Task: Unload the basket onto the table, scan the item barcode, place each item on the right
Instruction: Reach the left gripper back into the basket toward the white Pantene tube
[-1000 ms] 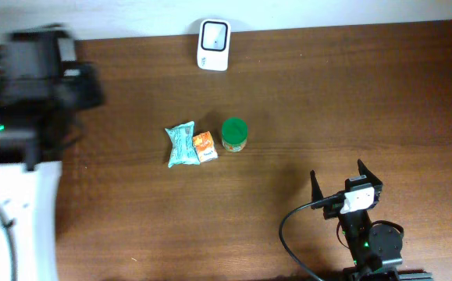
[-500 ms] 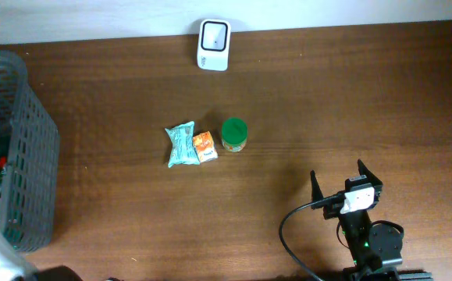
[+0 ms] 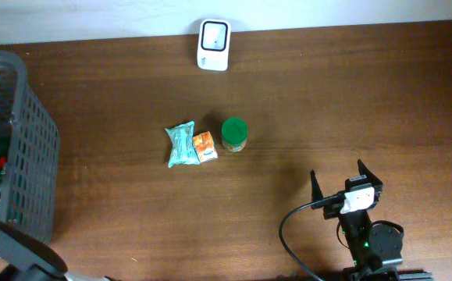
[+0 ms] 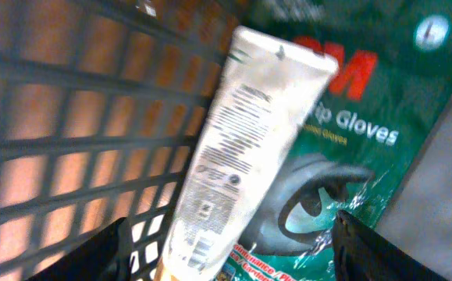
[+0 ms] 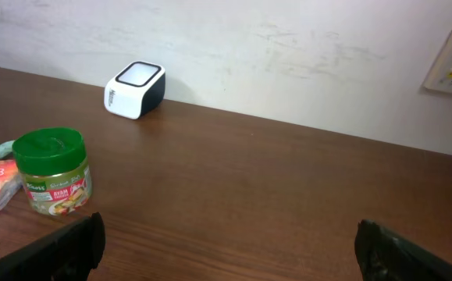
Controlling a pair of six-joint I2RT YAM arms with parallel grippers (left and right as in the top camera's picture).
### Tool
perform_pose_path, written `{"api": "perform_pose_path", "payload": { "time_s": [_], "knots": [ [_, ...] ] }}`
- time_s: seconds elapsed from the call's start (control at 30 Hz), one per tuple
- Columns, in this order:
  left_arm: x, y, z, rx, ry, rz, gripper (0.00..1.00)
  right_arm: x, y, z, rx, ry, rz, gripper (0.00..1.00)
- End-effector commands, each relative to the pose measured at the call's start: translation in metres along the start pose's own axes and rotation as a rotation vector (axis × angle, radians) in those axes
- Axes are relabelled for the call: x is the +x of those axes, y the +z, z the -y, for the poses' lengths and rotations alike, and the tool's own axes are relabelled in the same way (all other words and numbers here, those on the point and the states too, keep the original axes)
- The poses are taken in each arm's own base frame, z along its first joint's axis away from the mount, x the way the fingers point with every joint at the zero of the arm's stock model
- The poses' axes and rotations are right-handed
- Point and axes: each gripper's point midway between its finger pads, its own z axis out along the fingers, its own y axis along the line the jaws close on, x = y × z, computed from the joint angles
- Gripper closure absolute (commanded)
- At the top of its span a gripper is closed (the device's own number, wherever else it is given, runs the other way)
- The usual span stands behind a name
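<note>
The left wrist view looks into the grey basket (image 4: 69, 148). A white tube (image 4: 249, 140) with printed text lies there on a green 3M gloves pack (image 4: 358, 133). My left gripper (image 4: 241, 257) is open, and the tube's lower end lies between its dark fingers (image 4: 120, 254) without touching them. The white barcode scanner (image 3: 213, 44) stands at the table's far edge and also shows as the scanner (image 5: 135, 89). My right gripper (image 3: 343, 187) is open and empty near the front right.
A teal packet (image 3: 181, 144), an orange packet (image 3: 204, 147) and a green-lidded jar (image 3: 234, 133) sit mid-table. The basket (image 3: 26, 140) stands at the left edge. Part of the left arm (image 3: 15, 254) crosses the lower left corner.
The left arm, a blur over the basket a second ago, has swung down to the lower left corner, uncovering the basket. The right arm has not moved.
</note>
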Motion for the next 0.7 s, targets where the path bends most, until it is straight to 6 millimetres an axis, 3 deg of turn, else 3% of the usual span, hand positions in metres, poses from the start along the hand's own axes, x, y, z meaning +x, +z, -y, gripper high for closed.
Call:
{"api": "perform_pose_path", "payload": {
  "time_s": [0.0, 0.5, 0.67],
  "knots": [
    [0.006, 0.020, 0.011, 0.027, 0.118, -0.032, 0.34, 0.002, 0.000, 0.000, 0.001, 0.015, 0.000, 0.02],
    [0.027, 0.049, -0.003, -0.105, 0.153, -0.178, 0.34, 0.002, 0.000, 0.000, 0.001, 0.015, 0.000, 0.02],
    [0.032, 0.060, 0.002, -0.105, 0.164, -0.204, 0.34, 0.002, 0.000, 0.000, 0.001, 0.015, 0.000, 0.02]
  ]
}}
